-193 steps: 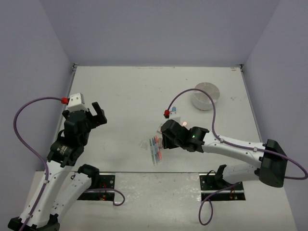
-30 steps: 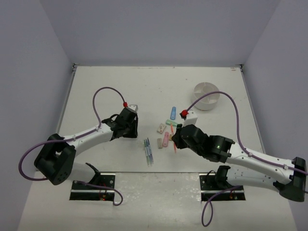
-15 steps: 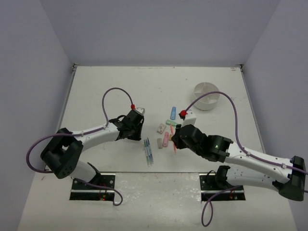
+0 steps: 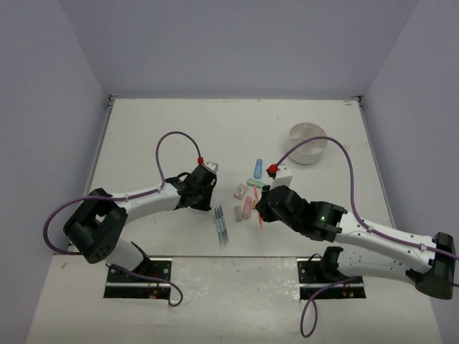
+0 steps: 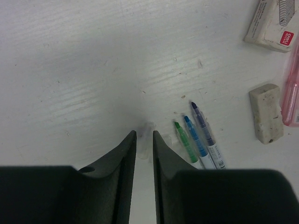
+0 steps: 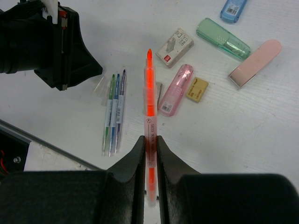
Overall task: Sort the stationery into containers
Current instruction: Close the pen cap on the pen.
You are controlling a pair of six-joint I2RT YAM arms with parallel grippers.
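Near the middle of the white table, the left gripper sits low over a short, clear plastic piece. One finger is on each side of the piece, so closing would pinch it across its width. The jaws are narrow with only a slim gap, and they do not grip the piece yet but just bracket it. Just beside the clear piece lie a green pen, a blue pen and a dark blue pen. They are parallel and close together, which probably explains why the gripper goes for the clear piece, where a finger has room. A tan eraser and a boxed white eraser lie further off.

The right gripper is clamped on an orange pen. It holds the pen near the middle, with the pen lying across the fingers. That hold would suit dropping the pen lengthwise into a compartment. Below it on the table are a pink case, a green case, a pink block and a small yellow-tan eraser.

The white divided tub stands at the far right of the table, well apart from both grippers and from the stationery. Nothing can be seen inside it, so the sorting looks barely begun. The likely next step is to carry the orange pen over to it.
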